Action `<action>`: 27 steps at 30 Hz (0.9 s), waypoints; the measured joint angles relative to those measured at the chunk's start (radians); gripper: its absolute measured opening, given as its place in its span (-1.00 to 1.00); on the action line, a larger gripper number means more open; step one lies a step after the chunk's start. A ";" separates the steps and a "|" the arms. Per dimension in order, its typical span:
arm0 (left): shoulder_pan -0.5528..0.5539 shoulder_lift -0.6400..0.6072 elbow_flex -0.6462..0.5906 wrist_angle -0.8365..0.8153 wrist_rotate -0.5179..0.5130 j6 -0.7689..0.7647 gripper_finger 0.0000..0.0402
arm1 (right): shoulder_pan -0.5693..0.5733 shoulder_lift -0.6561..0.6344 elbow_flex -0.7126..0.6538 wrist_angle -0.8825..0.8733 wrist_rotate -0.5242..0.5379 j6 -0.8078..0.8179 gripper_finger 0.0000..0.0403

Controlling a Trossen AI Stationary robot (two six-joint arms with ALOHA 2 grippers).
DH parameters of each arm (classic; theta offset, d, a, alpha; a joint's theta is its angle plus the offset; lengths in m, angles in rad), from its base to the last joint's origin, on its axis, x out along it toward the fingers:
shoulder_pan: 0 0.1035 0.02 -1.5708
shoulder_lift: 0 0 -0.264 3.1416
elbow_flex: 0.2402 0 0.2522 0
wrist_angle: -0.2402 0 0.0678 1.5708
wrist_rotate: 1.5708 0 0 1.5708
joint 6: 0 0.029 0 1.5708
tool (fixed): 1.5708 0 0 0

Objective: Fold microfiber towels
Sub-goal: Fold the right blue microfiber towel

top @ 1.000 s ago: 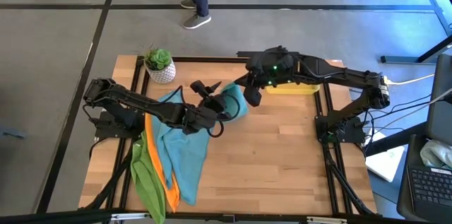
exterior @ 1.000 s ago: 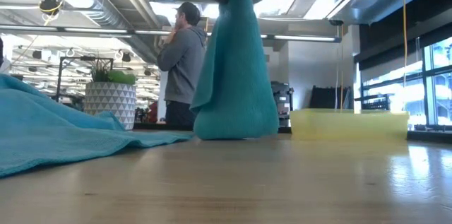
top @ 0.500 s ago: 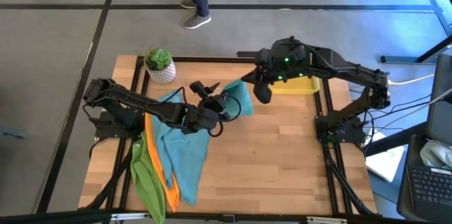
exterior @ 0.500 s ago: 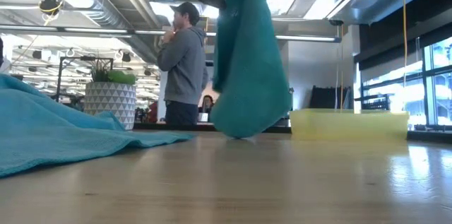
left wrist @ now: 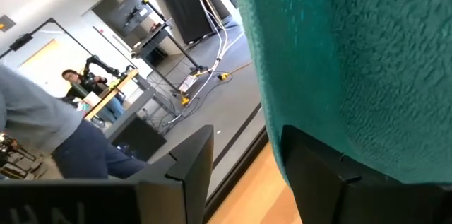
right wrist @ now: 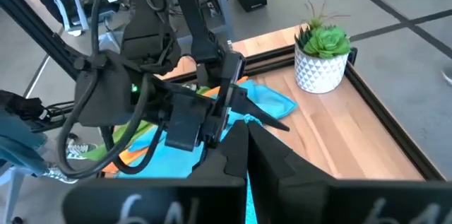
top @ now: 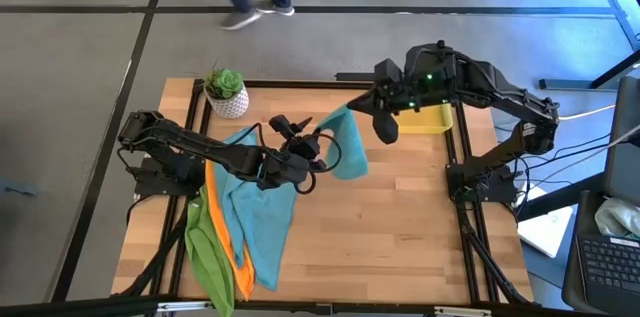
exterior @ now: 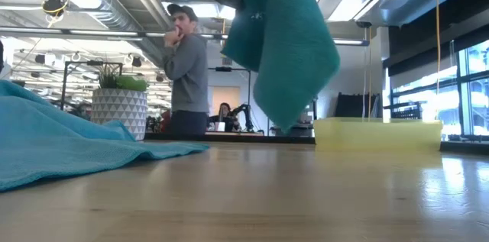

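Observation:
My right gripper (top: pixel 353 111) is shut on a teal towel (top: pixel 346 147) above the table's far middle. The towel hangs clear of the wood in the low view (exterior: pixel 286 43). My left gripper (top: pixel 305 137) is open just left of the hanging towel, which fills the left wrist view (left wrist: pixel 353 61) over one finger. Another teal towel (top: pixel 265 212), an orange one (top: pixel 241 262) and a lime green one (top: pixel 205 252) lie spread on the table's left half, and the green one reaches over the near edge. My right gripper pinches a corner or edge of the teal towel (right wrist: pixel 247 197) between its two shut fingers, and the fingers hide how many layers. The towel hangs slack below the hold, and its lowest tip (exterior: pixel 284 125) is clear of the table. My left gripper stands open beside the towel, which hangs over one finger (left wrist: pixel 332 171); I cannot tell whether it touches.
A yellow tray (top: pixel 428 121) stands at the far right under my right arm. A potted plant (top: pixel 227 92) stands at the far left corner. Bare wood lies at the near right (top: pixel 380 237). A person (exterior: pixel 187 66) stands beyond the far edge.
My right gripper has gone up and toward the table's right edge with the teal towel. The towel's lower end rested on the table a second ago and now hangs clear, swung to the right. The person behind the table has stepped left.

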 joint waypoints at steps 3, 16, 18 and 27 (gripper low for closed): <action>0.000 0.000 0.000 0.000 0.021 0.000 -0.20 | 0.001 0.000 0.016 -0.014 -0.001 0.000 -0.99; -0.001 0.000 -0.001 -0.176 0.051 -0.181 -0.20 | 0.000 0.000 0.083 -0.045 -0.001 -0.001 -0.99; -0.001 0.000 -0.001 -0.175 0.051 -0.181 -0.20 | 0.000 0.000 0.083 -0.063 -0.001 -0.002 -0.99; 0.005 0.000 -0.001 -0.174 0.165 -0.210 -0.35 | 0.000 0.000 0.083 -0.075 0.000 -0.003 -0.99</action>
